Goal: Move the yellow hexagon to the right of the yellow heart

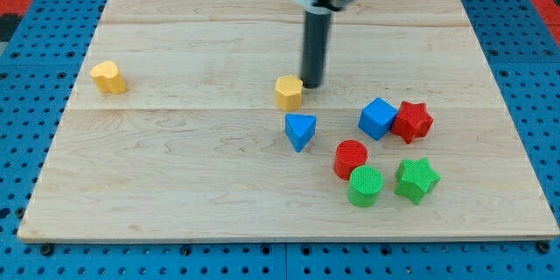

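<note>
The small yellow plastic hexagon block lies near the middle of the pale wooden surface. My tip is set just beside its right edge. No pincer is fitted. The yellow heart block lies well apart towards the view's left, so a leftward push is judged to be called for.

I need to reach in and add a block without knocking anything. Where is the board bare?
Bare: between the yellow heart and yellow hexagon, and the whole bottom-left. Crowded: view's right, where blue cube, red star, red cylinder, green cylinder and green star cluster.
</note>
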Robot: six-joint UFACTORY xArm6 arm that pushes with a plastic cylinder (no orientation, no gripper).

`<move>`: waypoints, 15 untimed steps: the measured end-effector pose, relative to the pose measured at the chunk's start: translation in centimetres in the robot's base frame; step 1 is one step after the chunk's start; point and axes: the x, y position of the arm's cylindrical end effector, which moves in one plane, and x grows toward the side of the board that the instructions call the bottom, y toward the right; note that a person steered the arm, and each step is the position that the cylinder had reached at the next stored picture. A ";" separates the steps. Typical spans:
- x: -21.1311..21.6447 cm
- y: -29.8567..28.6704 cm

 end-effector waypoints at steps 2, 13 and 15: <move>-0.9 -3.8; 1.2 -7.6; 2.1 12.8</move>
